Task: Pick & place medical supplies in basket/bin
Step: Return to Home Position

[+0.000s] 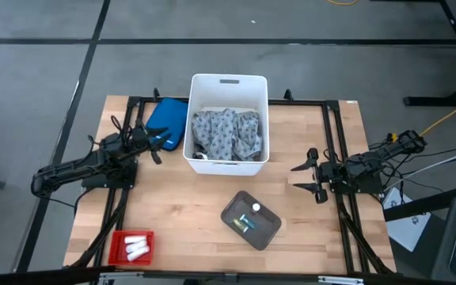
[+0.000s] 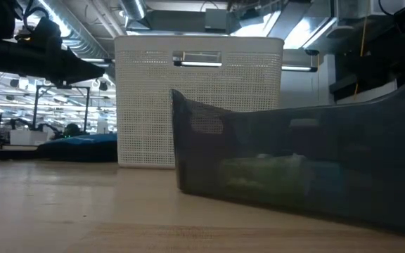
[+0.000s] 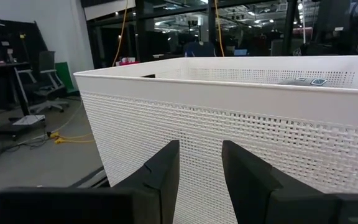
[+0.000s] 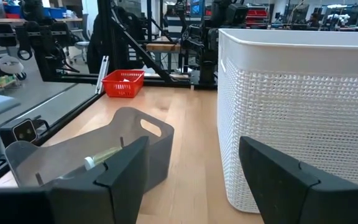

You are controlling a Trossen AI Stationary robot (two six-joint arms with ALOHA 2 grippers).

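Note:
The white bin [image 1: 228,119] stands at the table's far middle, with the grey-and-white patterned cloth [image 1: 226,134] lying inside it. A few white rolls [image 1: 138,247] lie in a red tray at the near left. A grey tray [image 1: 251,219] holds one white roll [image 1: 256,208] and small green packets [image 1: 244,225]. My left gripper [image 1: 157,146] hovers open with a narrow gap just left of the bin [image 3: 241,118], fingers pointing at its wall. My right gripper [image 1: 307,179] hovers part open to the right of the bin [image 4: 303,106], beyond the grey tray [image 4: 135,134].
A blue pouch [image 1: 167,119] lies against the bin's left side, close under my left gripper. The red tray [image 4: 124,83] sits at the near left corner. A black frame runs along the table edges. Bare wood lies between the bin and the grey tray [image 2: 308,161].

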